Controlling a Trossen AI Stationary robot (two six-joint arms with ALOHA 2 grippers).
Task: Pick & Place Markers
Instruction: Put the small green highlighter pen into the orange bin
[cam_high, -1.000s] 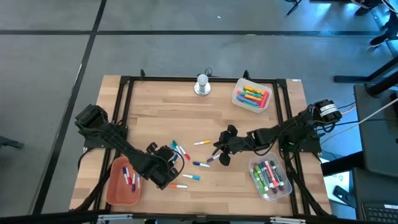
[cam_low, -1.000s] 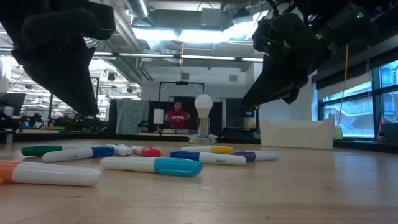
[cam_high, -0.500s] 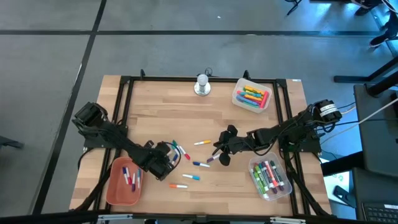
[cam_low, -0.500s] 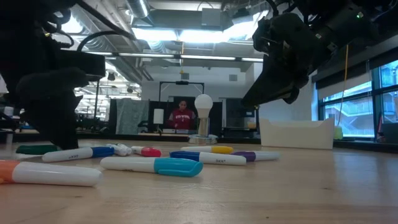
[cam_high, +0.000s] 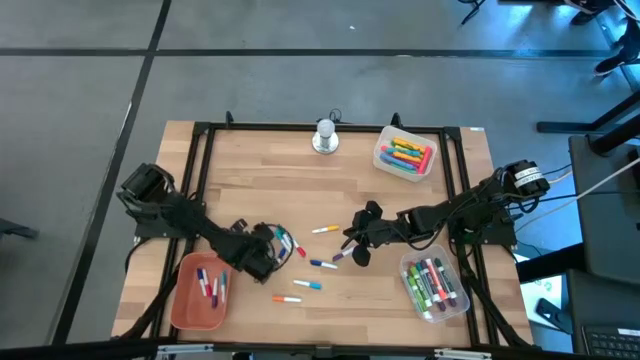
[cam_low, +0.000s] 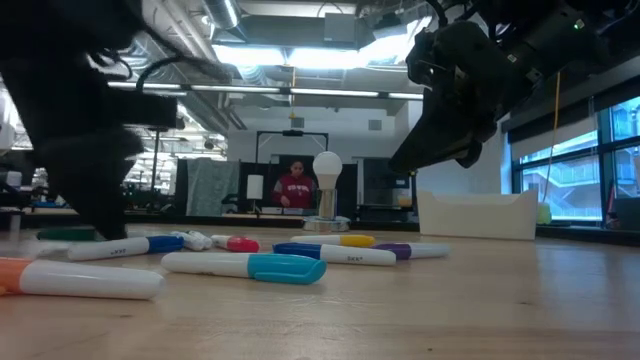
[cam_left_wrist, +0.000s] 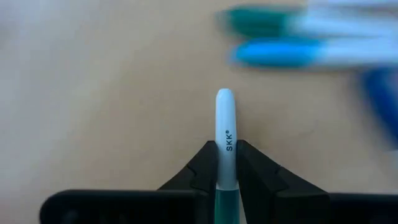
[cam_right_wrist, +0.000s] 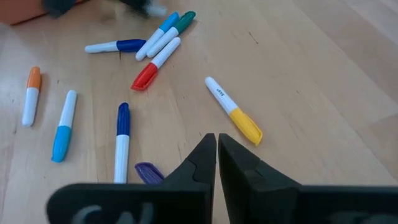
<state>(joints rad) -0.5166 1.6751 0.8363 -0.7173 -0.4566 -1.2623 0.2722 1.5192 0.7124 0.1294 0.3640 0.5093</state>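
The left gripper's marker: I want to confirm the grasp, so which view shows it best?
The left wrist view: the white-barrelled marker sits pinched between the left gripper's fingers. In the high view the gripper covers it; the low view shows only a dark blur; the right wrist view doesn't show it clearly.

Three bins, one silver knob, two dark arms.

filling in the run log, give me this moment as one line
left hand: shut on white marker | right hand: shut, empty, above loose markers | orange tray: some markers inside
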